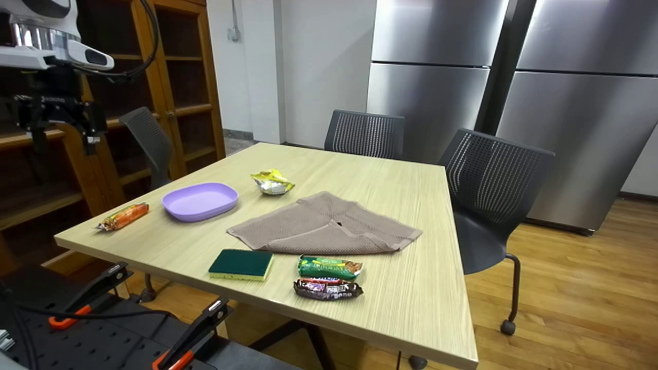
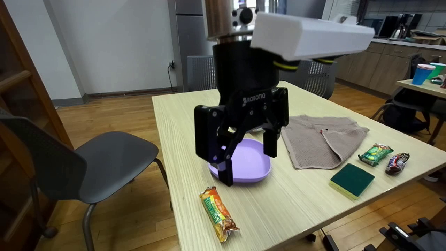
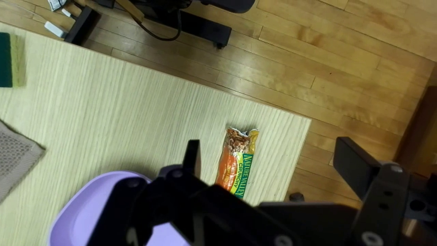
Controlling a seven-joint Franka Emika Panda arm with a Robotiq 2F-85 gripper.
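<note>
At centre in an exterior view, the gripper [image 2: 248, 164] is spread wide; at lower centre, here, the wrapped bar [image 2: 217, 213] is seen on the tabletop [image 2: 278, 205]; just beyond, the purple plate [image 2: 252, 174] is part-hidden; right of centre, the brown cloth [image 2: 318, 143] is part-folded.

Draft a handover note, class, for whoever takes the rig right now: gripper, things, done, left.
Gripper: open, holding nothing, raised off the table.
Things: orange bar near a table corner, plate beside it, yellow pack by the plate; sponge, green bar and dark bar near the cloth.
Done: no item lifted; all rest on the table.
Left: orange bar, seen between the fingers in the wrist view, not yet gripped.
</note>
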